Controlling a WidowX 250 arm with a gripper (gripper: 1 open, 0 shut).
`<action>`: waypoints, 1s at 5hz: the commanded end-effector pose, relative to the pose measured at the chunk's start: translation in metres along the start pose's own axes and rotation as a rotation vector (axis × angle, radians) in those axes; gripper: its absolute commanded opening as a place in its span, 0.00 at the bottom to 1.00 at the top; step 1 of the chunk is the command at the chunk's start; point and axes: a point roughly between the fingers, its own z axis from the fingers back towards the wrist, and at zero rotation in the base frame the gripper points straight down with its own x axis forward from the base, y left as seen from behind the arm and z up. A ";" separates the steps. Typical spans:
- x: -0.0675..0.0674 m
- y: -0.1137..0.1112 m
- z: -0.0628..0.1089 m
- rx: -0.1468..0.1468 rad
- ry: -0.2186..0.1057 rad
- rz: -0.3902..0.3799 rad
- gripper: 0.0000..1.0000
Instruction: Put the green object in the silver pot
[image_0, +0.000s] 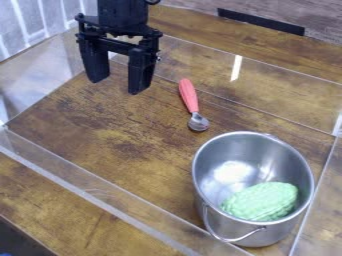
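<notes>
The green object (261, 201), a bumpy light green oval, lies inside the silver pot (211, 193) at the lower right, resting against the pot's near inner wall. My gripper (118, 80) hangs over the wooden table at the upper left, far from the pot. It points straight down, its two black fingers (96, 65) stand wide apart, and nothing is between them.
A spoon with a red handle (190, 101) lies on the wood between the gripper and the pot. Clear plastic walls (80, 185) fence the work area, one along the front left and one at the back right.
</notes>
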 end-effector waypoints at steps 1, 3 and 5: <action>-0.001 0.009 0.015 -0.002 -0.049 -0.006 1.00; 0.001 0.008 0.020 -0.015 -0.034 -0.010 1.00; 0.009 0.003 0.017 -0.036 -0.049 0.052 1.00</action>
